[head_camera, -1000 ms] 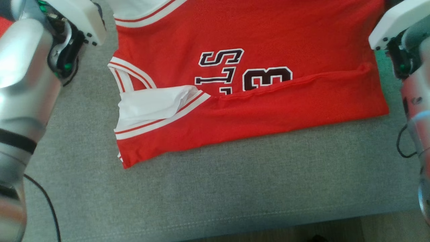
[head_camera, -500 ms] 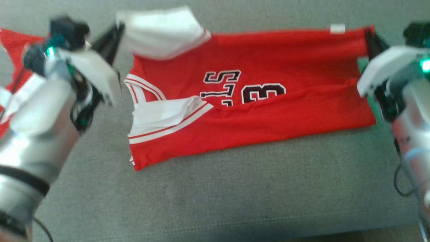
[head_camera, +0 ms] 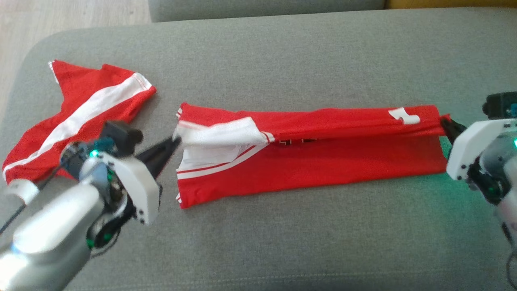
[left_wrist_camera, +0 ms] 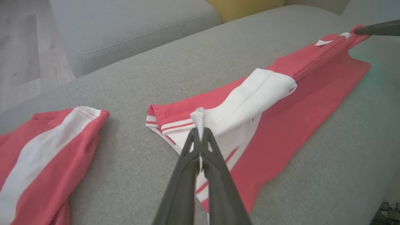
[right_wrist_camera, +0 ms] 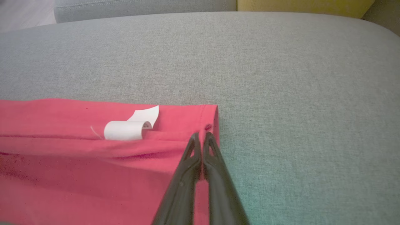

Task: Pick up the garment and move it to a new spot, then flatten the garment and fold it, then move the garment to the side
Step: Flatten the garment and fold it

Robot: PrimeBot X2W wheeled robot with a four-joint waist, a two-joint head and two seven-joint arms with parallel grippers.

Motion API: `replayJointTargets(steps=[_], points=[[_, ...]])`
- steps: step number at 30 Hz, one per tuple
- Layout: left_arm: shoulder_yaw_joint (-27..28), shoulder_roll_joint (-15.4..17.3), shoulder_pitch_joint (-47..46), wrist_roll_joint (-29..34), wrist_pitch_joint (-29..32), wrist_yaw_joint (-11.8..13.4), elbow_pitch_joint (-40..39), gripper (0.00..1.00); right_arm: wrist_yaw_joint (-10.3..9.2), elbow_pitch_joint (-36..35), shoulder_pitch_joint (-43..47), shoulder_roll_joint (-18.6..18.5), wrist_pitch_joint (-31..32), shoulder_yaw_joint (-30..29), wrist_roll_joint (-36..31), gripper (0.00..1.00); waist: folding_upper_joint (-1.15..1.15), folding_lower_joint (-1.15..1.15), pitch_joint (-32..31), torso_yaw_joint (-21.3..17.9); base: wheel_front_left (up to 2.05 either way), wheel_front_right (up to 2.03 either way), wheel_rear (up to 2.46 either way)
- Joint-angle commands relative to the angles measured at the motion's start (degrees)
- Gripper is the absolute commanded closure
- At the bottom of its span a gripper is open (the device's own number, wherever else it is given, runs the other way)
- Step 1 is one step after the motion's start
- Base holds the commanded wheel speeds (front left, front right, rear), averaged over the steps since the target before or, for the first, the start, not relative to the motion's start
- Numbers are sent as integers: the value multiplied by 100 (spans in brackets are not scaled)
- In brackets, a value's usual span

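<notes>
Garment [head_camera: 323, 169] lies on the sofa [head_camera: 282, 242] as a long red band. Its long axis runs left to right across the head view, from one hand to the other.

Left hand [head_camera: 173, 142]: closed. In the left wrist view the left hand [left_wrist_camera: 200, 131] pinches a peak of white fabric at the left end of the band, with the fingers pressed together on it.

Right hand [head_camera: 444, 123]: closed. In the right wrist view the right hand [right_wrist_camera: 201, 135] clamps the red hem corner at the right end, just beside the curled white label [right_wrist_camera: 125, 129].

Both grips sit on the far long edge. That edge forms an upper layer turned over the lower layer. The near long edge rests flat on the sofa, closer to the robot than either hand.

Judgement: the fold is under way. The coming move turns on the held edge being parallel to the near edge and farther from the robot. Both hands therefore need equal travel toward the robot to keep the axis straight. Each hand is nearest its own end, so neither should cross over.

A second red and white piece [head_camera: 80, 109] lies to the left of the left hand, apart from the band.
</notes>
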Motion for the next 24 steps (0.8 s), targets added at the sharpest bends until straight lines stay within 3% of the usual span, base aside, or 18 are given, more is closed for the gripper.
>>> replayJointTargets(steps=[1, 10, 16, 17, 18, 19, 20, 21, 24], points=[[216, 344, -160, -43, 89, 96, -330, 100, -5, -282, 34, -259, 101, 70, 101, 100, 0, 0, -25, 8, 0, 0, 0], [19, 648, 354, -222, 535, 368, -1029, 100, -5, -877, 452, -628, 993, 255, 323, 100, 0, 0, -62, -79, 0, 0, 0], [-77, 526, 422, -176, 514, 418, -919, 100, -5, -1196, 638, -647, 1289, 257, 405, 100, 0, 0, -37, -116, 0, 0, 0], [-88, 489, 428, -184, 509, 413, -893, 100, -5, -1218, 648, -658, 1290, 224, 384, 94, 0, 0, -41, -122, 0, 0, 0], [-97, 455, 436, -201, 512, 412, -865, 100, -5, -1241, 659, -658, 1266, 185, 358, 2, 0, 0, -47, -128, 0, 0, 0], [-105, 428, 446, -223, 528, 412, -833, 100, -5, -1255, 671, -639, 1247, 135, 351, 0, 0, 0, -57, -135, 0, 0, 0], [-112, 408, 451, -230, 533, 418, -805, 31, -5, -1274, 685, -612, 1230, 87, 355, 0, 0, 0, -72, -140, 0, 0, 0], [-92, 391, 457, -231, 494, 456, -775, 0, -5, -1293, 698, -584, 1209, 34, 364, 0, 0, 0, -88, -147, 0, 0, 0], [119, 348, 463, -276, 217, 678, -640, 0, -5, -1369, 714, -512, 992, -180, 338, 0, 0, 0, -132, -158, 0, 0, 0]])
